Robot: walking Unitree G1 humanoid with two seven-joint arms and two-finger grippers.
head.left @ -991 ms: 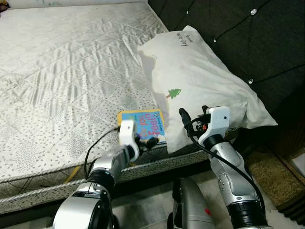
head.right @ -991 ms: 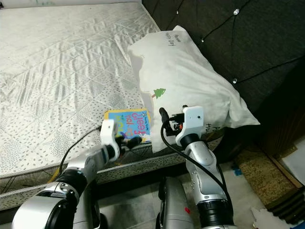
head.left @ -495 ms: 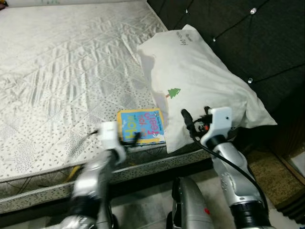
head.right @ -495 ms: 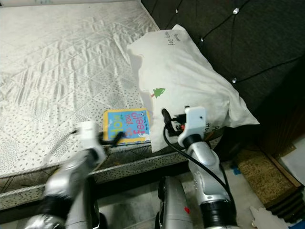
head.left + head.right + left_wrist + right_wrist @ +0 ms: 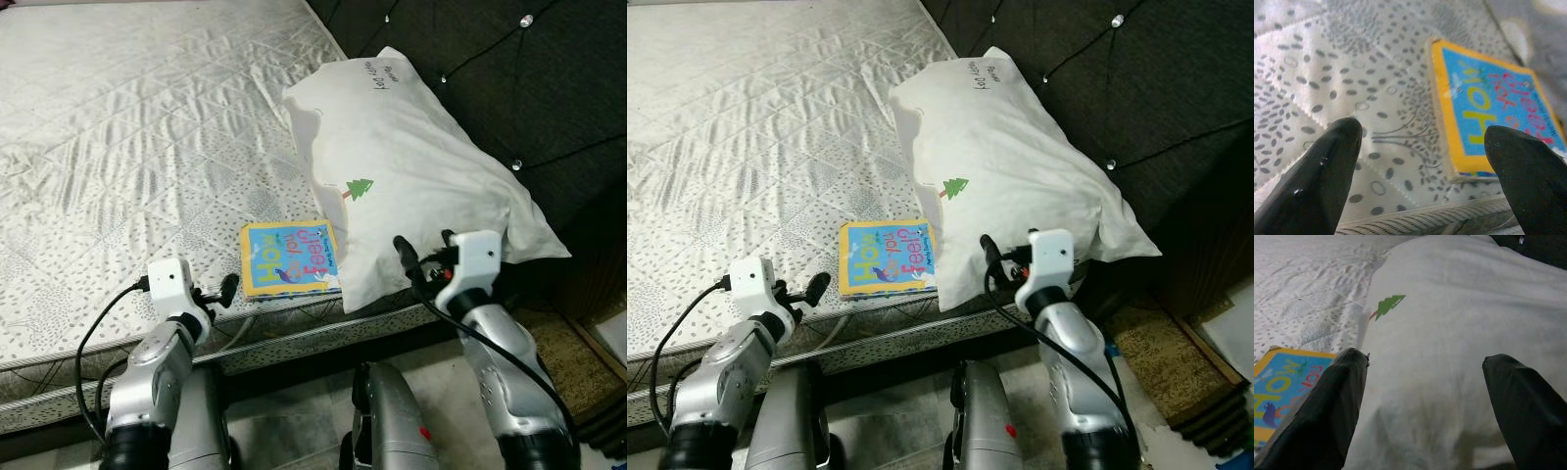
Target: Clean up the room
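Observation:
A blue picture book (image 5: 289, 258) with a yellow border lies flat on the mattress (image 5: 127, 147) near its front edge. Its right side is tucked against a big white pillow (image 5: 411, 176) printed with a small green tree. My left gripper (image 5: 223, 289) hovers open just left of the book, low over the mattress edge. In the left wrist view the book (image 5: 1493, 103) lies beyond the open gripper (image 5: 1422, 134). My right gripper (image 5: 423, 253) is open in front of the pillow's near side, and the pillow (image 5: 1449, 333) spans the gap between its fingers (image 5: 1342, 396).
A dark tufted headboard (image 5: 490, 69) rises behind the pillow on the right. The bed's front rail (image 5: 294, 343) runs below the book. My lower body (image 5: 392, 421) stands before it, and a brown mat (image 5: 558, 352) lies on the floor at the right.
My left gripper has drawn back to the left off the book, leaving the whole cover showing. My right gripper has shifted slightly right and lower by the pillow.

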